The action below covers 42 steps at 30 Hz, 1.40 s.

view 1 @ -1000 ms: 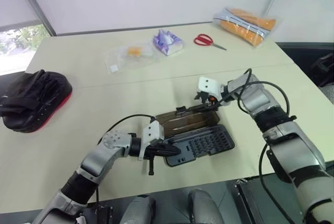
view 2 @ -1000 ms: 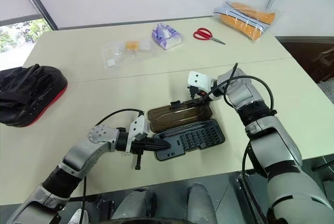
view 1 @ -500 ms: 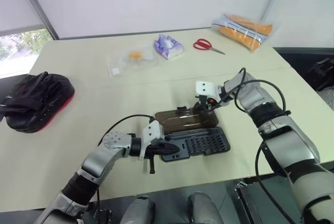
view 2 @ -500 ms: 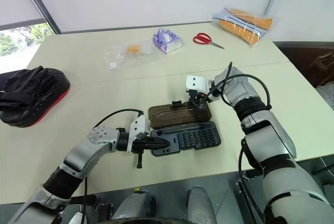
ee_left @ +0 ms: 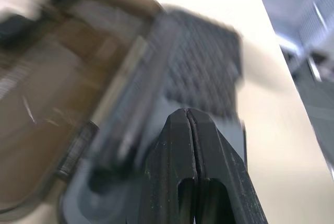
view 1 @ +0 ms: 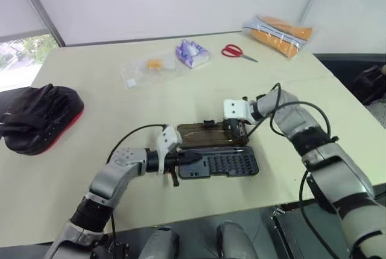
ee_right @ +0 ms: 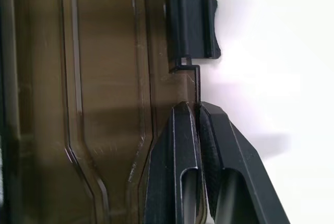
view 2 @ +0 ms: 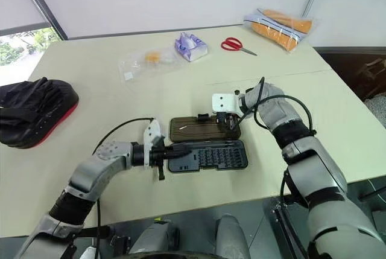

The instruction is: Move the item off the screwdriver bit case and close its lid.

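**Both grippers closed at the open bit case**

One screwdriver bit case [view 2: 208, 155] lies open near the front edge of the table [view 2: 108, 96], its brown lid [view 2: 202, 128] flat on the far side of the grey tray. Right gripper [ee_right: 197, 110] pinches the lid's edge beside the black latch tab [ee_right: 195, 28]. Left gripper [ee_left: 188, 117] is closed on nothing, its tips over the tray's left end.
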Available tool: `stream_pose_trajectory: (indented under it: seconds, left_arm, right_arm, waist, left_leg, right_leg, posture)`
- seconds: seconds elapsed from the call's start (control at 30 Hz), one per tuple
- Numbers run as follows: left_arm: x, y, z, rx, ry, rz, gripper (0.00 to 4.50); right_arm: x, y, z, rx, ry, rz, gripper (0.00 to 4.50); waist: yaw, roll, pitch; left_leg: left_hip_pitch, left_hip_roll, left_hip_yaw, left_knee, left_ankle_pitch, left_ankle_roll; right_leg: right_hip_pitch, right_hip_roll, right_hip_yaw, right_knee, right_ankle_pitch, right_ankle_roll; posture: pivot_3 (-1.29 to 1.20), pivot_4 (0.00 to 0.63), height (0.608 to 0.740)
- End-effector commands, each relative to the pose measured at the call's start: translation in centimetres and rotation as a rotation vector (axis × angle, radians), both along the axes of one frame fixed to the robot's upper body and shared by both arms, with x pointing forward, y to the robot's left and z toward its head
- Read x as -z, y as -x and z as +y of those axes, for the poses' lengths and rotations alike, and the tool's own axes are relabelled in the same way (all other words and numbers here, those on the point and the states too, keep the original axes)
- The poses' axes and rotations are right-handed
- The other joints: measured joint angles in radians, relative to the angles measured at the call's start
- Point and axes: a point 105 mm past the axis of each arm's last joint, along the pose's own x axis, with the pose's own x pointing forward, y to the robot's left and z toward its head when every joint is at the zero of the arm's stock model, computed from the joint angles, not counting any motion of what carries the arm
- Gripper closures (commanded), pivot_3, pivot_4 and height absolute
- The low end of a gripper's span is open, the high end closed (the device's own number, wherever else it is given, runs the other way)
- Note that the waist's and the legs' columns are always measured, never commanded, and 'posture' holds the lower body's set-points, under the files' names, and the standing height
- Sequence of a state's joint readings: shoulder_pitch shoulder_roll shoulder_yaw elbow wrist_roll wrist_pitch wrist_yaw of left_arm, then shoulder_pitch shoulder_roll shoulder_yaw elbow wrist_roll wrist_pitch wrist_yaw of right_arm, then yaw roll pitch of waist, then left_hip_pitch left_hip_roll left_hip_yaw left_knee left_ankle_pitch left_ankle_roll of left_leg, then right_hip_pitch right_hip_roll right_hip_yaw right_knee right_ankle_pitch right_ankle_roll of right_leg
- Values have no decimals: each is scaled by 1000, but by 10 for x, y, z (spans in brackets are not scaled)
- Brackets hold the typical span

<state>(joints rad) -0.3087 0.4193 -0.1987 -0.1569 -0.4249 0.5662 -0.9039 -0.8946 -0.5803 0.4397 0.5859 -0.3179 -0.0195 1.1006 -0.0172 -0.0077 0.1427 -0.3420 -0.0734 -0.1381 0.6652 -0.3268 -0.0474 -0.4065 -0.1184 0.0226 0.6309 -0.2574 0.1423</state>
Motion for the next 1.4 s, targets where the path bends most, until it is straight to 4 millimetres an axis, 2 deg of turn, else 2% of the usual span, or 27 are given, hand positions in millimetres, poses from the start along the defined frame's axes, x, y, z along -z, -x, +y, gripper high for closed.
stream_pose_trajectory:
  seconds: [0.03, 0.13, 0.23, 0.43, 0.57, 0.7, 0.77, 0.9, 0.97, 1.17, 1.4]
  left_arm:
    - [-29, -10, 5, -59, 71, -54, 4500]
    - [-40, -18, 12, -109, 105, -65, 4500]
    - [-54, -32, 25, -191, 156, -69, 4500]
    - [-73, -61, 61, -360, 218, -84, 4500]
    - [-78, -78, 83, -449, 231, -91, 4500]
    - [-67, -90, 91, -486, 184, -83, 4500]
    - [-54, -92, 88, -472, 144, -65, 4500]
    - [-25, -90, 69, -374, 52, -35, 4500]
    - [-17, -87, 58, -316, 34, -23, 4500]
    - [-15, -81, 33, -195, 45, -5, 4500]
    - [-17, -75, 24, -114, 54, 17, 4500]
  right_arm:
    - [-15, 1, -4, 28, 15, -125, 4457]
    - [-21, 12, 1, -3, 23, -205, 4457]
    - [-32, 23, 10, -31, 25, -312, 4457]
    - [-48, 39, 19, -34, 14, -448, 4457]
    - [-51, 45, 18, -19, 23, -511, 4457]
    - [-55, 49, 20, -10, 6, -549, 4457]
    - [-60, 50, 21, 1, -9, -568, 4457]
    - [-65, 48, 21, 12, -8, -601, 4457]
    - [-68, 48, 21, 9, -5, -618, 4457]
    - [-70, 49, 21, 19, -15, -622, 4457]
    - [-69, 51, 20, 39, -23, -609, 4457]
  waist:
    - [1, 1, 0]
    - [3, 1, 0]
    - [3, 0, 0]
    - [1, 0, 1]
    - [3, 0, 1]
    - [4, 0, 1]
    - [3, 0, 1]
    - [3, -1, 2]
    - [3, -1, 2]
    - [3, -1, 2]
    - [2, -1, 2]
  left_leg:
    - [-1, 0, 0, 0, 0, 0]
    - [-6, 0, 0, 0, 0, -1]
    - [-18, 0, 0, 2, 1, -2]
    - [-21, 0, 1, 1, 1, -3]
    - [-21, -1, 1, 1, 1, -3]
    - [-21, -1, 1, 1, 1, -3]
    - [-21, -1, 1, 1, 1, -3]
    - [-22, -1, 1, 1, 1, -3]
    - [-22, -1, 1, 1, 2, -3]
    - [-23, -1, 1, 1, 2, -3]
    - [-23, -1, 1, 1, 1, -3]
  right_leg:
    - [-1, 0, 0, 0, 0, 0]
    - [-6, 0, 0, 0, 0, 0]
    - [-18, 0, 0, 1, 0, 0]
    - [-21, 0, 0, 1, 0, 0]
    - [-21, 0, 0, 1, 0, 0]
    - [-21, 0, 0, 0, 0, 0]
    - [-21, 0, 0, 0, 0, 0]
    - [-21, 0, 0, 0, 0, 0]
    - [-21, 0, 0, 1, 0, 0]
    - [-22, 0, 0, 1, 0, 0]
    - [-22, 0, 0, 1, 0, 0]
  posture:
    - [0, 150, 740]
    - [0, 150, 740]
    - [0, 150, 740]
    - [0, 150, 740]
    - [0, 150, 740]
    - [0, 150, 740]
    - [0, 150, 740]
    - [0, 150, 740]
    - [0, 150, 740]
    - [0, 150, 740]
    - [0, 150, 740]
